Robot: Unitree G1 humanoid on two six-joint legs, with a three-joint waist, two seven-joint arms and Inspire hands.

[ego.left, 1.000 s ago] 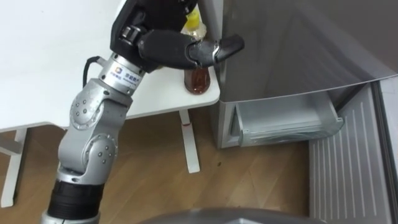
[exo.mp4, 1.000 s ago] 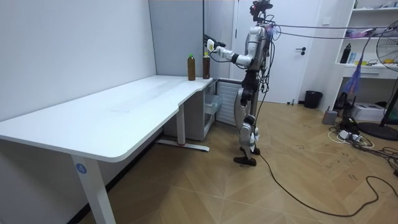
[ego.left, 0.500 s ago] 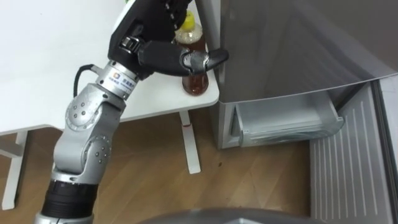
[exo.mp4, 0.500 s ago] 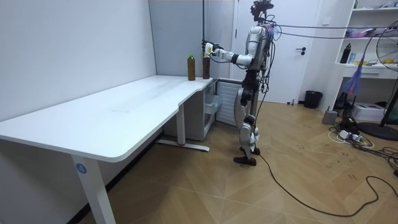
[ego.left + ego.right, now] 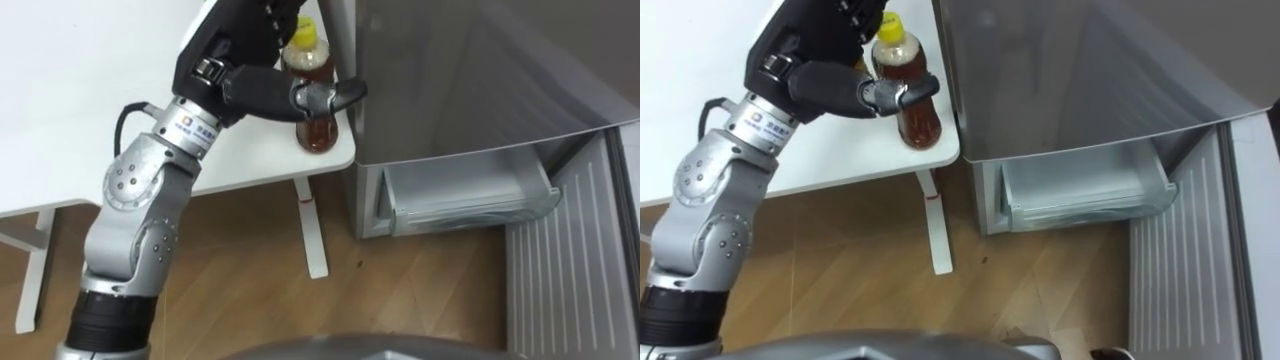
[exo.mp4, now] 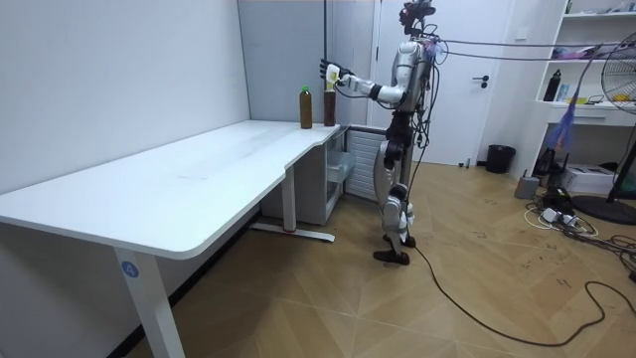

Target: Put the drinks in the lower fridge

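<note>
A bottle of brown tea point(image 5: 316, 128) with a yellow cap stands upright at the corner of the white table point(image 5: 70, 110), right beside the fridge. My left hand point(image 5: 258, 85) is at the bottle. Its thumb lies straight across the bottle's front, and its dark fingers are up beside the cap at the picture's top edge. In the room view the left hand point(image 6: 334, 73) is at the top of the tea bottle point(image 6: 329, 107), and another bottle stands to the left of it. I stand in front of the grey fridge point(image 5: 480, 70), whose lower compartment is open with a clear drawer point(image 5: 460, 195) showing.
The lower fridge door point(image 5: 575, 270) is swung open at my right, ribbed on its inside. The table leg point(image 5: 312, 225) stands on the wooden floor point(image 5: 250, 270) just left of the fridge. Most of the long tabletop is bare.
My left hand has drawn in to the tea bottle: the thumb, which pointed past it towards the fridge, now crosses the bottle's front. The bottle has not moved.
</note>
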